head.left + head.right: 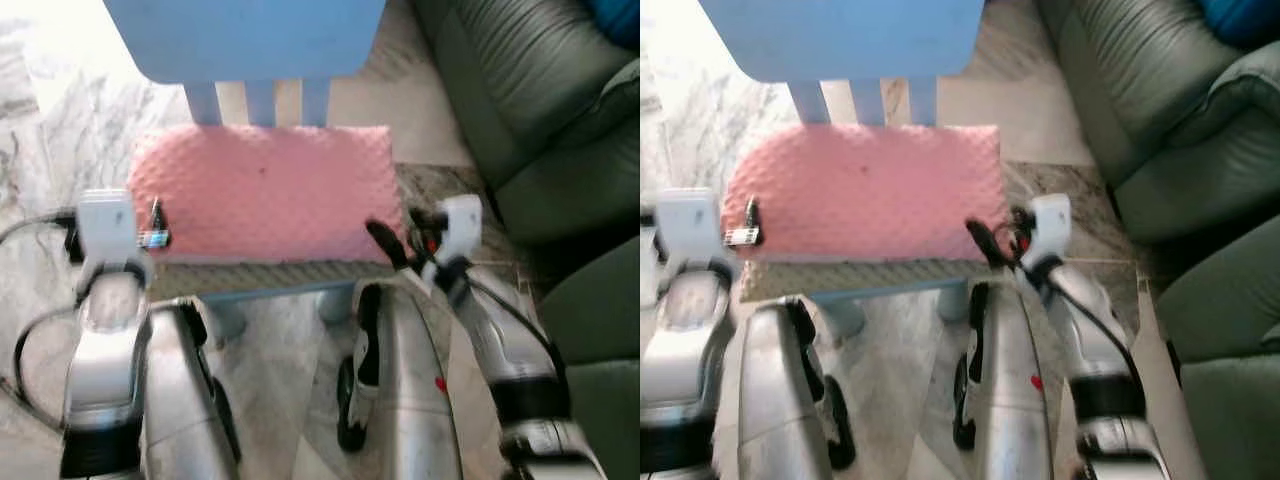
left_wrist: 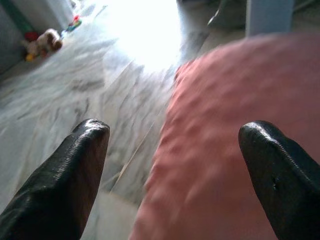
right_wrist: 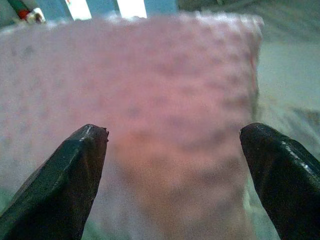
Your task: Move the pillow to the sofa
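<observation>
A pink bumpy pillow (image 1: 262, 190) lies flat on the seat of a small blue chair (image 1: 245, 35) right in front of me. My left gripper (image 1: 152, 222) is at the pillow's left end, open, with the pillow's edge (image 2: 225, 150) between its spread fingers. My right gripper (image 1: 395, 240) is at the pillow's right front corner, also open, its black fingers (image 3: 60, 185) spread before the pillow's face (image 3: 150, 110). The dark green sofa (image 1: 540, 100) stands to the right.
The chair's blue backrest rises behind the pillow. A grey textured mat (image 1: 280, 275) lies under the pillow on the seat. Marble floor (image 1: 50, 120) spreads to the left. Small toys (image 2: 42, 40) lie far off on the floor. A blue cushion (image 1: 615, 20) sits on the sofa.
</observation>
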You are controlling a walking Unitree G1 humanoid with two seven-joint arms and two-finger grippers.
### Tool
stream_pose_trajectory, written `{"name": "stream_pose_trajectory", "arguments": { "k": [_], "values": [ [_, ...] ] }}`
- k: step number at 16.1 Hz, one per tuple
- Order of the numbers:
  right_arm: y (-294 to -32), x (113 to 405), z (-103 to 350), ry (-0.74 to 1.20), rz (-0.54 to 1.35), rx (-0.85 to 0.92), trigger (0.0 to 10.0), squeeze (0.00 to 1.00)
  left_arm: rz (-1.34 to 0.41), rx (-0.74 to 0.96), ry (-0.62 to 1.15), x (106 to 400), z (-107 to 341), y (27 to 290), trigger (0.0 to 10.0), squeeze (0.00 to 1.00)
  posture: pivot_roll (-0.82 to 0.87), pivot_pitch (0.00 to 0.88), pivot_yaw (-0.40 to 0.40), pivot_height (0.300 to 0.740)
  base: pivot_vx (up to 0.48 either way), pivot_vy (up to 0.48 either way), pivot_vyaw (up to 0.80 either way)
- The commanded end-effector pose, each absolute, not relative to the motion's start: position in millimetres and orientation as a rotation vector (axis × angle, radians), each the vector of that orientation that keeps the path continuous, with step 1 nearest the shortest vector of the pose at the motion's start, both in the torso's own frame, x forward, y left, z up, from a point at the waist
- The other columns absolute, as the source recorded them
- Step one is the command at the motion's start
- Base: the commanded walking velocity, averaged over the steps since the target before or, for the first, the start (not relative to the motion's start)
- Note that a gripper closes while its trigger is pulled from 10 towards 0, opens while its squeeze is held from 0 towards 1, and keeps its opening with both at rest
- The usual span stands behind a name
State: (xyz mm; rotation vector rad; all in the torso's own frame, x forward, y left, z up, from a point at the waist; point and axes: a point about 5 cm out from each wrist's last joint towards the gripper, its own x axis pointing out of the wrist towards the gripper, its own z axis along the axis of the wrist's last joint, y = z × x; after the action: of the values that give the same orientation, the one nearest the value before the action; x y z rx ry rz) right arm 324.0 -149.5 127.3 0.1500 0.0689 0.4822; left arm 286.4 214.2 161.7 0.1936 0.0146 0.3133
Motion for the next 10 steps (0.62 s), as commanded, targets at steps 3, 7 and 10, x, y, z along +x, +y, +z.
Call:
{"name": "stream_pose_trajectory", "arguments": {
  "k": [3, 7, 10],
  "values": [
    [-153, 336, 122, 0.116, 0.479, 0.169, 10.0, 0.00, 0.331, 0.185, 0.083, 301, 149, 225, 10.0, 0.00, 0.04, 0.260, -0.099, 0.470, 0.000, 0.000, 0.00],
    [-144, 342, 105, 0.212, 0.464, 0.236, 10.0, 0.00, 0.212, 0.164, 0.287, 314, 109, 222, 10.0, 0.00, 0.04, 0.278, -0.101, 0.470, 0.000, 0.000, 0.00],
    [-140, 347, 86, 0.323, 0.401, 0.311, 10.0, 0.00, 0.137, 0.147, 0.382, 326, 85, 217, 10.0, 0.00, 0.03, 0.286, -0.107, 0.470, 0.000, 0.000, 0.00]
  ]
}}
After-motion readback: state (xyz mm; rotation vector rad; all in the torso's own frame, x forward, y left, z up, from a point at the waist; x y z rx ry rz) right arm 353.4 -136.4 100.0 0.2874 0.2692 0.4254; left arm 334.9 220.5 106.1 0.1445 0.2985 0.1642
